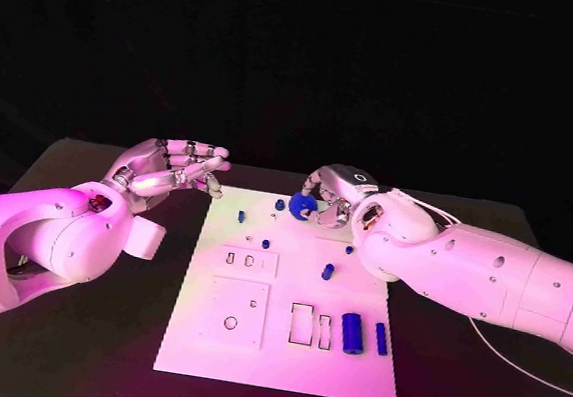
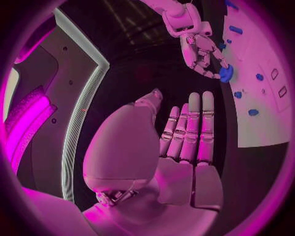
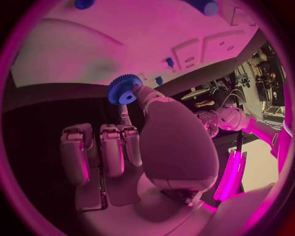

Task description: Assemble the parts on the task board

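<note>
The white task board (image 1: pixel 277 364) lies in the middle of the black table. My right hand (image 1: pixel 338 198) hovers over the board's far edge and pinches a blue gear (image 1: pixel 303 206) between thumb and a finger; the right wrist view shows the toothed gear (image 3: pixel 125 89) at the fingertips above the board (image 3: pixel 123 44). My left hand (image 1: pixel 171 171) is raised just off the board's far left corner, holding nothing. In the left wrist view its fingers (image 2: pixel 191 132) are stretched out, with the right hand (image 2: pixel 203 51) and gear (image 2: pixel 226 73) beyond them.
Several small blue pegs stand on the board's far half, among them one (image 1: pixel 240 217) on the left and one (image 1: pixel 328 273) near the middle. Two blue cylinders (image 1: pixel 352 328) (image 1: pixel 381 338) lie near the right edge beside rectangular slots (image 1: pixel 301 324). A white cable (image 1: pixel 523 375) trails on the right.
</note>
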Robot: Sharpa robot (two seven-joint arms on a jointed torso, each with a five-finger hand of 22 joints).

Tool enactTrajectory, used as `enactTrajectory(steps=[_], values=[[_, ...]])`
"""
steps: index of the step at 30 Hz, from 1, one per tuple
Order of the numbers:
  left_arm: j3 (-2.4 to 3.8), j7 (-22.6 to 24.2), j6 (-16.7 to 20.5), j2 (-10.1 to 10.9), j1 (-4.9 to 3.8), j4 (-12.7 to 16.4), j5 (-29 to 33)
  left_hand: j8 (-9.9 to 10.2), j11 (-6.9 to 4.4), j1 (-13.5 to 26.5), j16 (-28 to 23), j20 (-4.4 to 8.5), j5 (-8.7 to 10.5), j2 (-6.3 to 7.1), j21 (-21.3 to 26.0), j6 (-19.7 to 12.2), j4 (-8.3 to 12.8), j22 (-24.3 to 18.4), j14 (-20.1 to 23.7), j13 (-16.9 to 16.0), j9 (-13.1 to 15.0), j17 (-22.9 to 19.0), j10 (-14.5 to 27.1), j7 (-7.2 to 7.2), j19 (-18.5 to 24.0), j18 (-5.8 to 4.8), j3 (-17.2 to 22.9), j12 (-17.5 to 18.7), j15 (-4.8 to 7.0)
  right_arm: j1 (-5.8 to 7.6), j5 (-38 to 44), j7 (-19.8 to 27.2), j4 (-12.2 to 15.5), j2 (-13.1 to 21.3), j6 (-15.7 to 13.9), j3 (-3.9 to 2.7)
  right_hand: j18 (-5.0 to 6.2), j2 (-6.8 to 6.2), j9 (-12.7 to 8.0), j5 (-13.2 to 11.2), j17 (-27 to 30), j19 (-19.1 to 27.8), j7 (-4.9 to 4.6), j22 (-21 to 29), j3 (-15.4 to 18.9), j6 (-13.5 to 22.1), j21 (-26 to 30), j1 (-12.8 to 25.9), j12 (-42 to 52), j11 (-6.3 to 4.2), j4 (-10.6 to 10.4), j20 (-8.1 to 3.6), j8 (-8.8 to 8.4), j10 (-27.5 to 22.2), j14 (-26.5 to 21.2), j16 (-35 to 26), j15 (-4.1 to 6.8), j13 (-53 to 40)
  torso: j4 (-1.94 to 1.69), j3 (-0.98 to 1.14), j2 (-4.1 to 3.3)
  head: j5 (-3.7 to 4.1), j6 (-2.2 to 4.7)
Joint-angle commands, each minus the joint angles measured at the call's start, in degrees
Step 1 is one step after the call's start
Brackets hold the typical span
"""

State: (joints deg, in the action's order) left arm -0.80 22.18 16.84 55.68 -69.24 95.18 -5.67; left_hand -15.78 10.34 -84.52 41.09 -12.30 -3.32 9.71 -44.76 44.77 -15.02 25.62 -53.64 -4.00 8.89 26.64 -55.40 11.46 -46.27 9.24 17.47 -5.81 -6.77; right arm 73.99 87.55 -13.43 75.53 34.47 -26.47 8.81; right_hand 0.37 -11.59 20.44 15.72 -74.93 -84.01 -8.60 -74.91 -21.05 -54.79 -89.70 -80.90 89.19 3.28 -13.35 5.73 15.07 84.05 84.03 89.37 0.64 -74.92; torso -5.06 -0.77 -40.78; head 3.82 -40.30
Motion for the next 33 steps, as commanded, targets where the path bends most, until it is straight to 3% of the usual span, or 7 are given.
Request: enactTrajectory(steps=[1, 8, 16, 25, 33], values=[[0.05, 0.33, -0.90, -0.16, -0.07, 0.19, 0.26, -0.06, 0.14, -0.16, 0.33, -0.03, 0.27, -0.49, -0.18, -0.15, -0.37, 0.08, 0.48, -0.05, -0.01, 0.09, -0.06, 2.46, 0.49, 1.09, -0.03, 0.14, 0.05, 0.00, 3.72, 0.08, 0.49, -1.13, -4.10, -0.01, -0.37, -0.41, 0.24, 0.36, -13.64, -5.99, 1.20, -15.09, -0.49, -1.20, -0.30, 0.23, 0.21, -0.50, -0.07, -0.55, -0.04, 5.40, 5.66, 0.28, 0.43, -14.43, 0.02, -0.03, -0.08, 0.00, -0.04], [0.05, 0.33, -0.95, -0.28, -0.07, 0.26, 0.26, -0.06, 0.14, -0.16, 0.33, -0.03, 0.27, -0.49, -0.18, -0.15, -0.37, 0.08, 0.48, -0.05, -0.01, 0.09, -0.06, 2.46, 0.49, 1.09, -0.03, 0.14, 0.05, -0.39, 4.07, -0.93, -0.75, -4.10, -2.64, 0.13, -0.37, -0.49, 0.13, 0.36, -13.61, -5.99, 1.09, -15.09, -0.94, -0.91, -0.30, 0.45, 0.13, -0.43, -0.03, -0.57, -0.27, 5.34, 5.65, 0.27, 0.40, -14.35, -0.14, -0.04, -0.06, 0.05, -0.09], [0.05, 0.29, -0.96, -0.39, -0.07, 0.21, 0.26, -0.06, 0.14, -0.21, 0.40, -0.04, 0.27, -0.52, -0.33, -0.17, -0.33, 0.17, 0.53, -0.05, -0.01, 0.08, -0.05, 2.46, 0.61, 1.10, -0.01, 0.14, 0.05, -1.41, 3.96, -1.97, -2.50, -6.46, 0.05, 0.38, -0.37, -0.52, 0.04, 0.36, -13.50, -5.99, 1.00, -15.09, -1.37, -0.71, -0.30, 0.58, 0.08, -0.36, 0.07, -0.56, -0.46, 5.30, 5.63, 0.24, 0.35, -14.30, -0.04, -0.06, -0.04, 0.05, -0.60], [0.05, 0.29, -1.02, -0.50, -0.07, 0.05, 0.26, -0.06, 0.14, -0.21, 0.40, -0.04, 0.27, -0.52, -0.33, -0.17, -0.33, 0.17, 0.53, -0.05, -0.01, 0.08, -0.05, 2.46, 0.61, 1.10, -0.01, 0.14, 0.05, -2.19, 4.09, -3.27, -4.15, -7.59, 1.22, 0.56, -0.37, -0.56, 0.01, 0.35, -13.49, -5.99, 0.97, -15.09, -1.46, -0.64, -0.30, 0.63, 0.07, -0.33, 0.09, -0.55, -0.52, 5.29, 5.62, 0.24, 0.34, -14.28, -0.02, 0.00, 0.03, 0.18, -0.94], [0.05, 0.30, -1.07, -0.51, -0.07, -0.03, 0.26, -0.06, 0.13, -0.24, 0.43, -0.04, 0.27, -0.52, -0.39, -0.17, -0.30, 0.21, 0.55, -0.05, -0.01, 0.08, -0.06, 2.45, 0.66, 1.10, 0.00, 0.14, 0.05, -2.36, 4.42, -4.15, -5.56, -8.41, 1.62, 0.60, -0.37, -0.61, -0.02, 0.34, -13.41, -5.99, 0.94, -15.09, -1.60, -0.56, -0.30, 0.71, 0.04, -0.29, 0.14, -0.54, -0.59, 5.26, 5.61, 0.22, 0.31, -14.25, -0.05, 0.03, 0.00, 0.13, -0.84]])
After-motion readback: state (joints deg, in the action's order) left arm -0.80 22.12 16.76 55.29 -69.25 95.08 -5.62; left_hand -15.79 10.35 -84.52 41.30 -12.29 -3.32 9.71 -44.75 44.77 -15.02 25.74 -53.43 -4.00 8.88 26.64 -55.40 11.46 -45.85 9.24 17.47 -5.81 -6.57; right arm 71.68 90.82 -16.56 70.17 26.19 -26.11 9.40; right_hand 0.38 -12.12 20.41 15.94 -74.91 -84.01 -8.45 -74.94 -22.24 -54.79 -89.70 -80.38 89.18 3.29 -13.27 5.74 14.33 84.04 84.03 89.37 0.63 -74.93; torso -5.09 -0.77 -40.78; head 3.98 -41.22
